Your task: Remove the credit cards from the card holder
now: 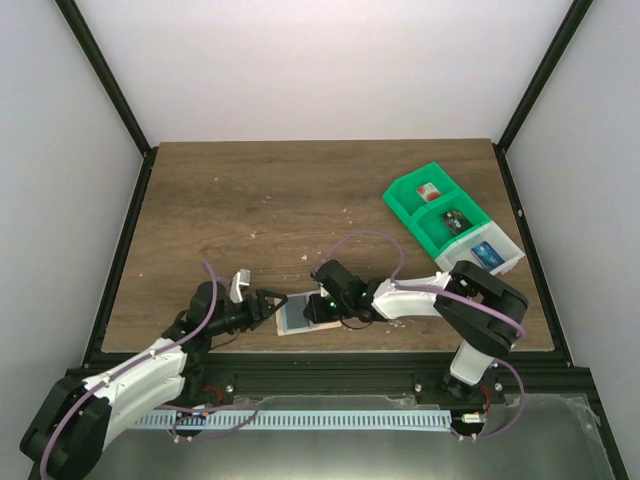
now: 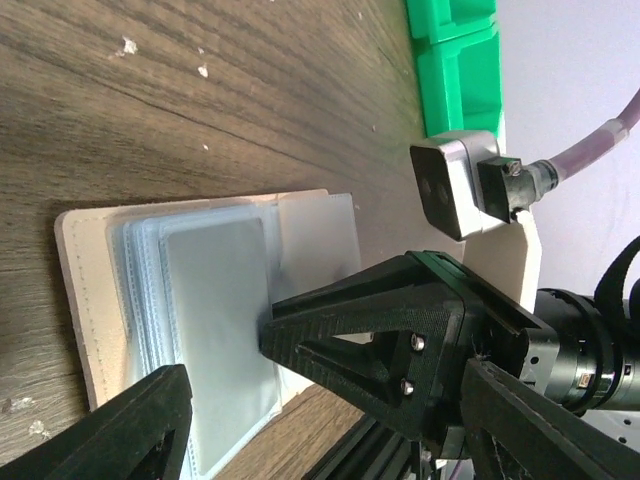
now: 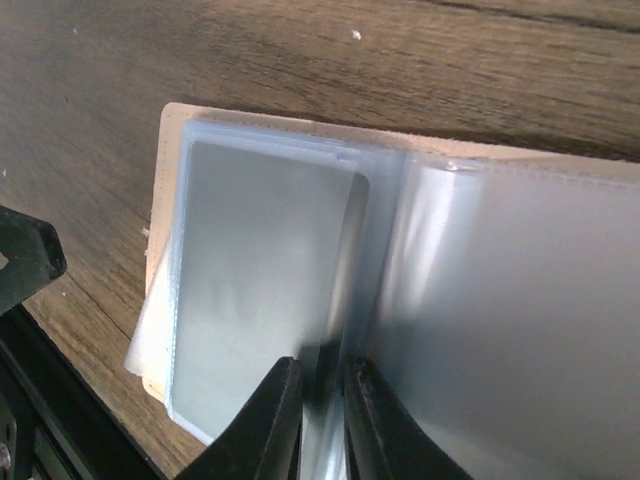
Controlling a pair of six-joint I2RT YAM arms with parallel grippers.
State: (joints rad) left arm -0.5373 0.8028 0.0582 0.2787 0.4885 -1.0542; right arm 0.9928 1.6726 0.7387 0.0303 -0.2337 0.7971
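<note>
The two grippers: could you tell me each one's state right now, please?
Left gripper: open, holding nothing.
Right gripper: closed on a clear pocket of the card holder.

Lab test cell: white panels (image 1: 320,60), black frame (image 1: 107,80).

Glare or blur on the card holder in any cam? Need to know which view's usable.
Right wrist: the card holder shows a milky sheen on its clear sleeves, the card inside reads as flat grey, fingertips soft. Left wrist: holder stitching and table grain sharp, least glare. Top external: even light, back wall very bright, holder tiny and partly covered.
</note>
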